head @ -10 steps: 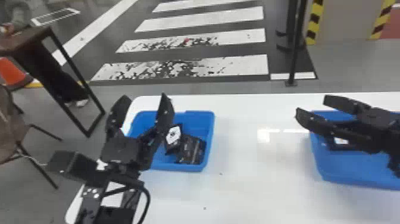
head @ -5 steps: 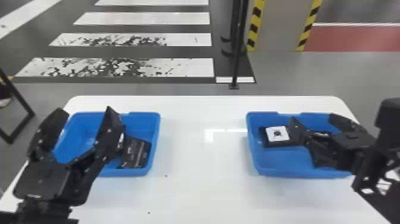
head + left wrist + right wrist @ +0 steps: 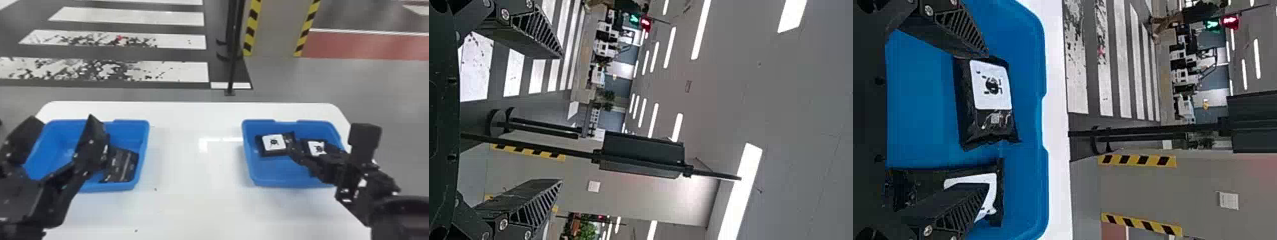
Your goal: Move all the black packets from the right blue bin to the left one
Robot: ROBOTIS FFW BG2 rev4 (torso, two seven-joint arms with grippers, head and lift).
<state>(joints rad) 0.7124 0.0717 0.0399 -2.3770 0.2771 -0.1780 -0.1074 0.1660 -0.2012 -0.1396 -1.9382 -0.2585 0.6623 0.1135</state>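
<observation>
In the head view, the white table has one blue bin at nine o'clock and another at three. The three-o'clock bin holds two black packets with white labels: one toward its ten o'clock, the other toward its two. The right gripper comes in from four o'clock, fingers spread and nothing between them; its wrist view shows one finger overlapping the second packet's label, though contact I cannot tell. In the nine-o'clock bin, a dark packet lies toward four o'clock. The left gripper, released and empty, hangs by that bin, fingers wide apart.
</observation>
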